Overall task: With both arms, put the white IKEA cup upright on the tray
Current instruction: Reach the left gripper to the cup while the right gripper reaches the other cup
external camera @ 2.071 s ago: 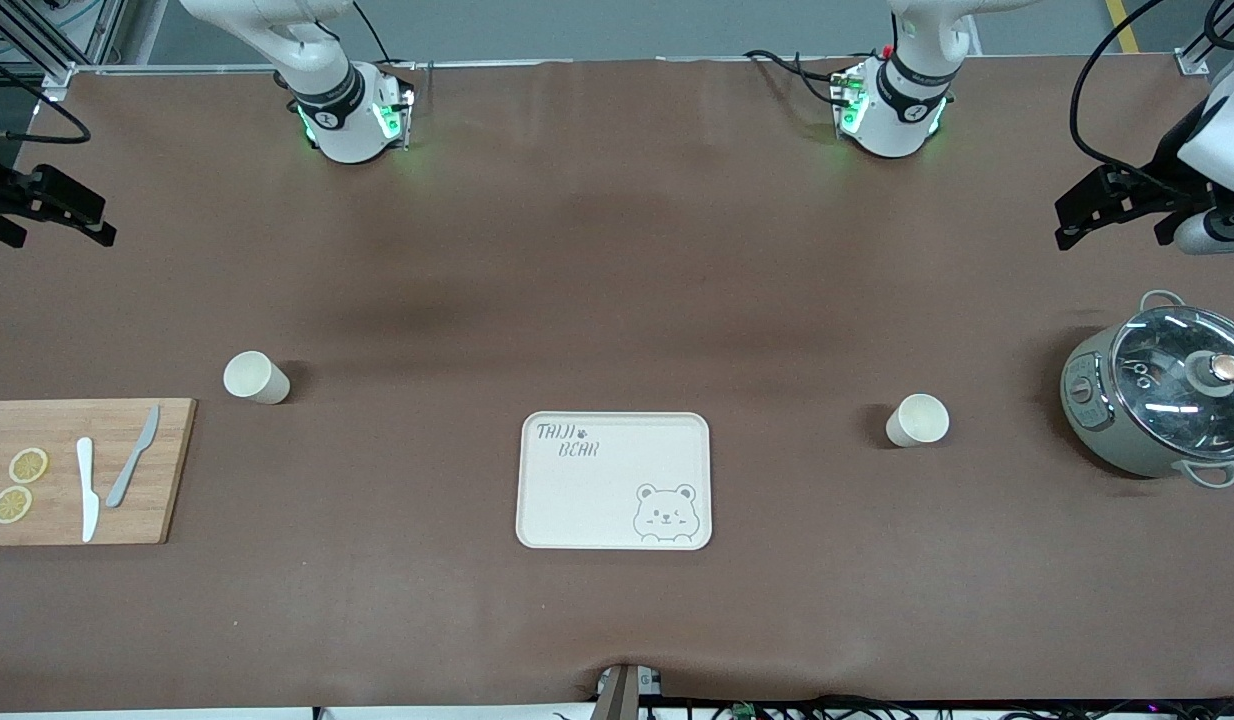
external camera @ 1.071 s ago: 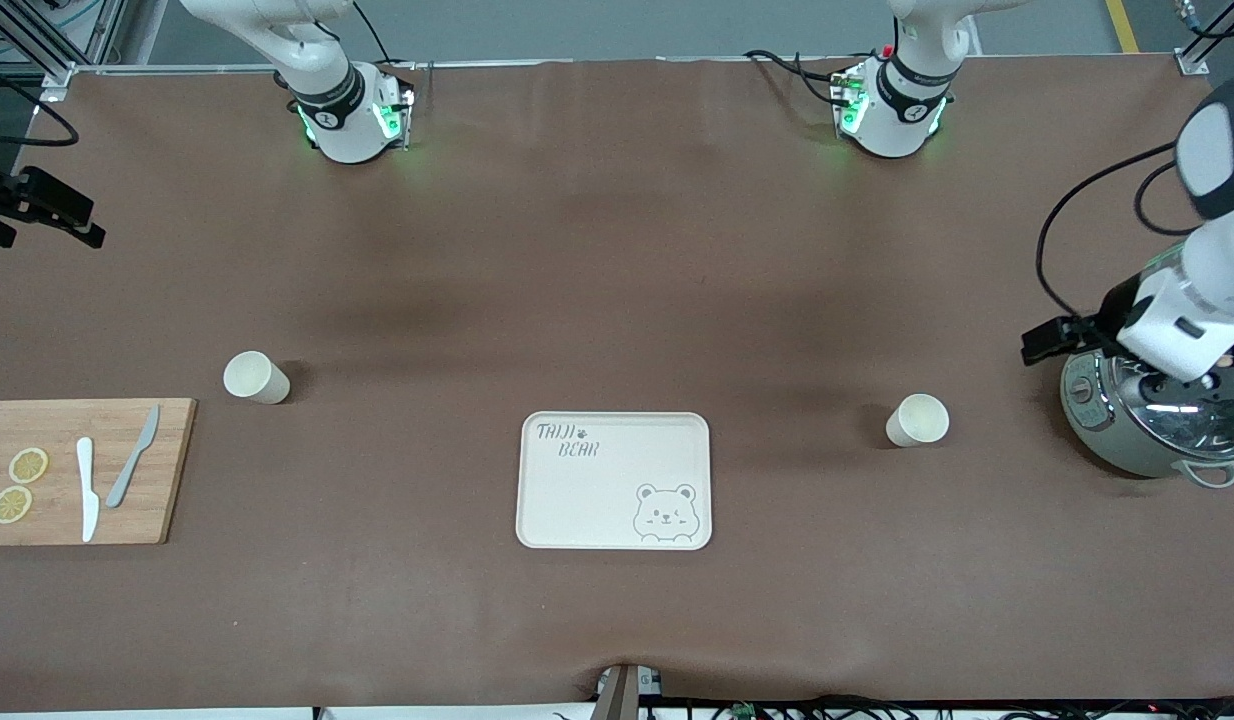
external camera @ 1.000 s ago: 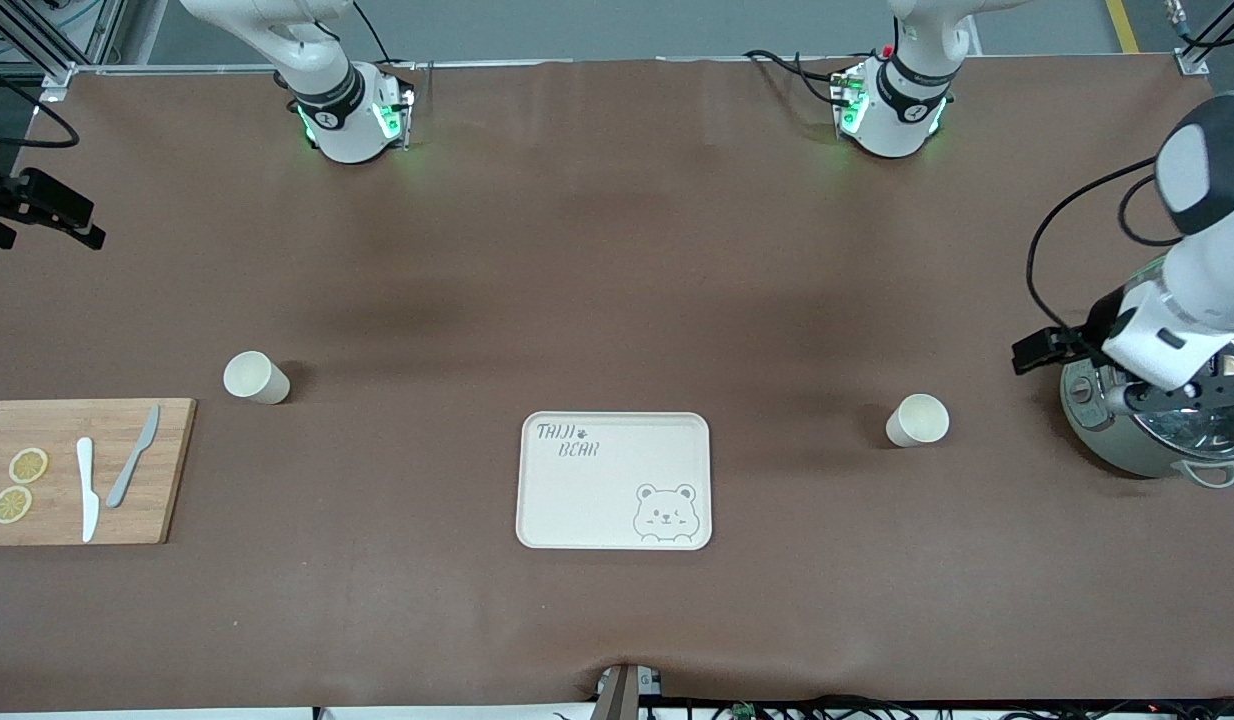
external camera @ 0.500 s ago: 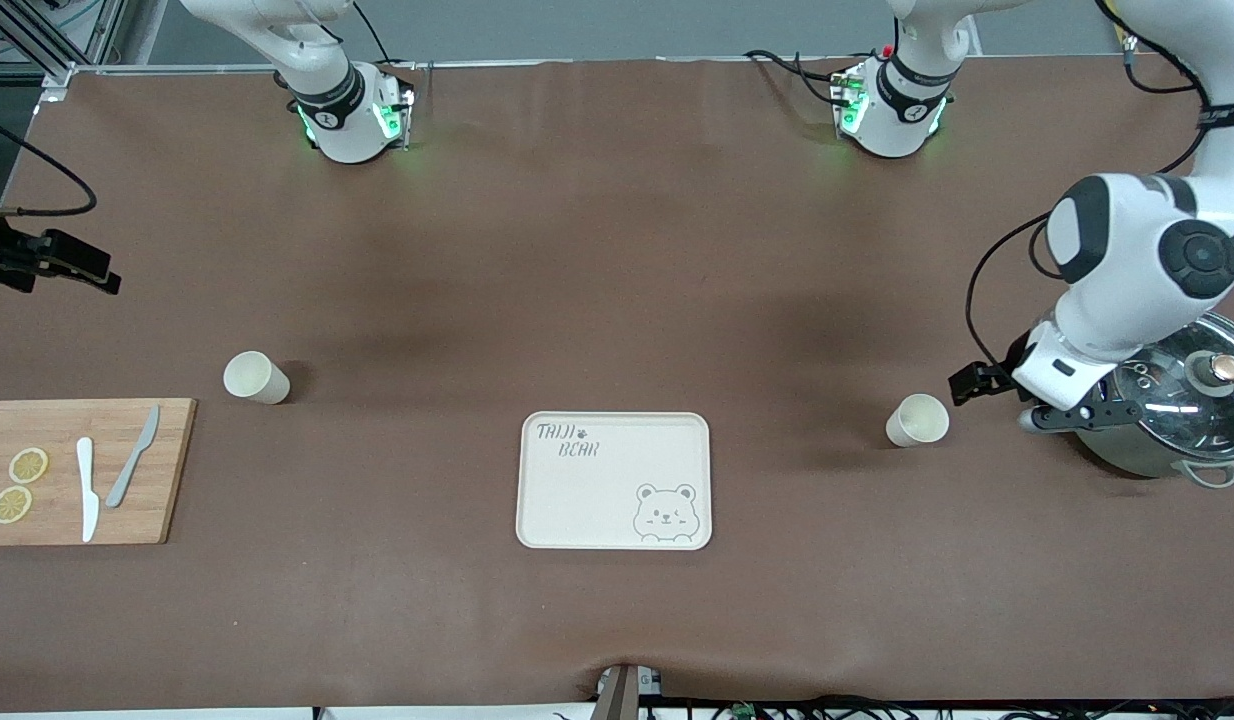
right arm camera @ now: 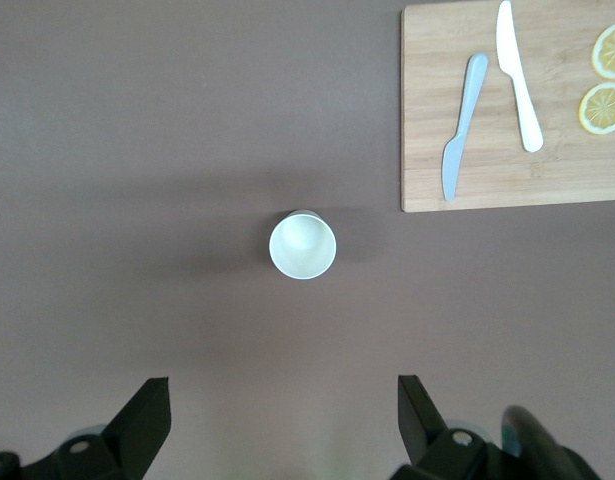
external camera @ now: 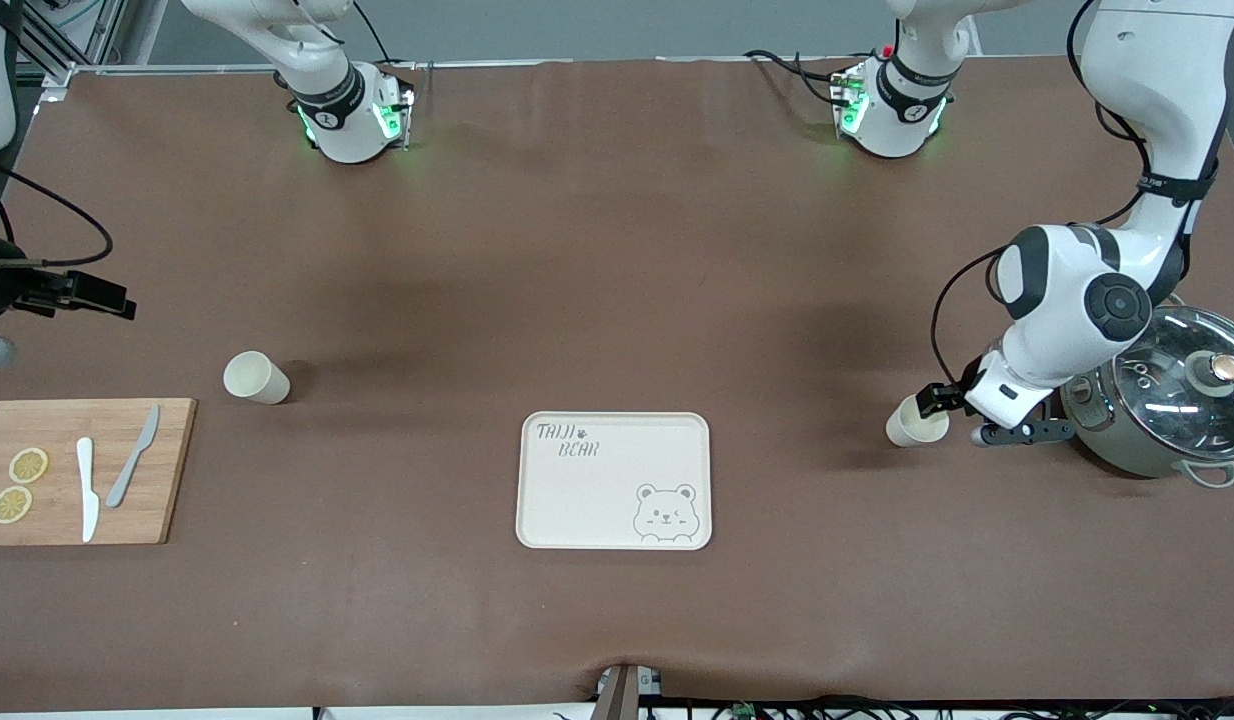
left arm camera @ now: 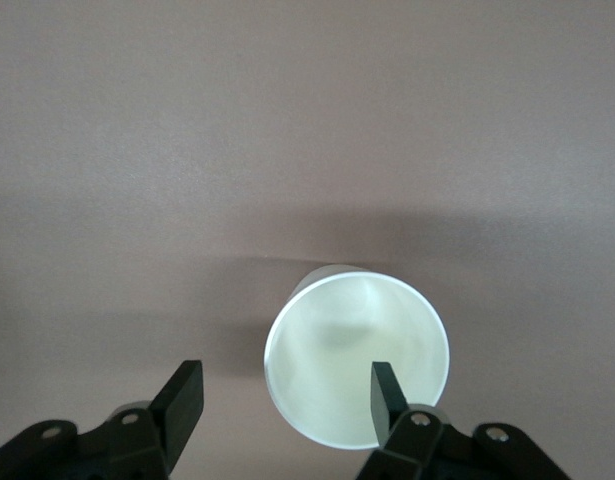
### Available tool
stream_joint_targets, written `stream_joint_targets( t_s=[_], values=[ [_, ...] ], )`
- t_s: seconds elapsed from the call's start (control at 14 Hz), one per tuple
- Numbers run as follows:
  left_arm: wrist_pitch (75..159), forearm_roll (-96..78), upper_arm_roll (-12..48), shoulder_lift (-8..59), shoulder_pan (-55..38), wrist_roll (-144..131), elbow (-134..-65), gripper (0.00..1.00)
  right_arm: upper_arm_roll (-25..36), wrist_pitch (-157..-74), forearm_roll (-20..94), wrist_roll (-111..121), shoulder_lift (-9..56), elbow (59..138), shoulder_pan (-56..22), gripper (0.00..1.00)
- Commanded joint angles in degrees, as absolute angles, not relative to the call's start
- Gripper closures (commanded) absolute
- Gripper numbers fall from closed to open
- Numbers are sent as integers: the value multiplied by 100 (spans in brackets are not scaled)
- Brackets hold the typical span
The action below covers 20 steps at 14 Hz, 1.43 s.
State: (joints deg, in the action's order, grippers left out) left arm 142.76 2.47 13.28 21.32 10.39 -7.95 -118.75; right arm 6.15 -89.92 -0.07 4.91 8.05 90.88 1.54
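- The tray (external camera: 614, 480) is lying in the lower centre of the front frame, with nothing on it.
- One white cup (external camera: 915, 422) is standing upright at mid-height toward the left arm's end. The left gripper (left arm camera: 285, 388) is hanging over it with jaws spread, and one finger is overlapping the rim, possibly touching it.
- I judge the gripper should be centring itself first, so the wall is sitting between both fingers before they close.
- A second cup (external camera: 255, 378) is standing toward the right arm's end. The right gripper (right arm camera: 282, 405) is hovering high over the table near it, jaws released.
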Motion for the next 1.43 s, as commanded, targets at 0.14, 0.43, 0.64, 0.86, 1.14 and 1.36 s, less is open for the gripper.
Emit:
stream_joint_targets(
  t_s=[0.14,0.43,0.64,0.86,1.14,1.36],
  values=[
    [14388,193,1354,2276,1081,-756,-11865,64,562,-9525,53,527,976,9481,272,0],
    [14388,202,1380,2338,1037,-686,-11751,100,562,-10439,53,527,958,10325,351,0],
    [14344,211,1406,2303,976,-668,-11663,100,562,-11037,53,527,940,10879,404,0],
    [14178,211,1564,2276,888,-712,-11418,100,562,-11670,53,527,905,11450,554,0],
    [13484,211,1810,2346,721,-782,-10707,100,562,-12505,61,527,914,12119,642,0],
    [13377,193,1811,2452,300,-1097,-10407,100,554,-13155,62,519,932,12549,650,0]
  ],
)
